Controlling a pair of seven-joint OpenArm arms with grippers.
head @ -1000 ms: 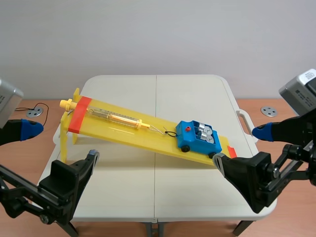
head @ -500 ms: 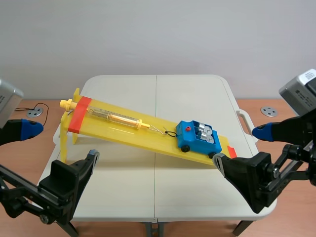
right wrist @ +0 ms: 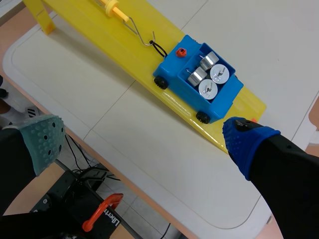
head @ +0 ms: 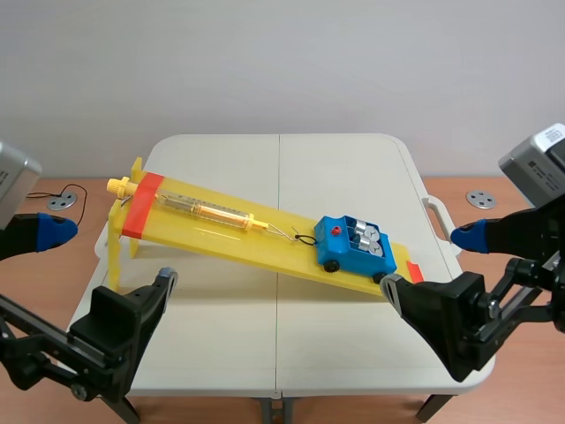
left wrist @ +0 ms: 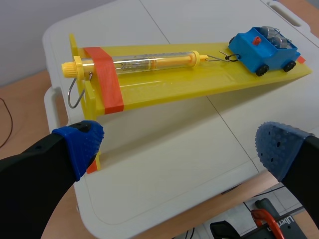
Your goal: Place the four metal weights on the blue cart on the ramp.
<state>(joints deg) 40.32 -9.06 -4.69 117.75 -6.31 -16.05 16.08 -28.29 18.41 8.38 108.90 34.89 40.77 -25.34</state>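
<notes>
A blue cart sits low on the yellow ramp, hooked by a wire to a yellow spring scale. Several metal weights lie inside the cart, also glimpsed in the left wrist view as weights in the cart. My left gripper hangs open above the table's near left part, short of the ramp. My right gripper is open and held above the table's near edge, with the cart ahead of it. Neither holds anything.
The ramp's raised end rests on yellow legs at the table's left. The white folding table has a handle on its right side. A wooden desk top shows on both sides, with round metal discs on it.
</notes>
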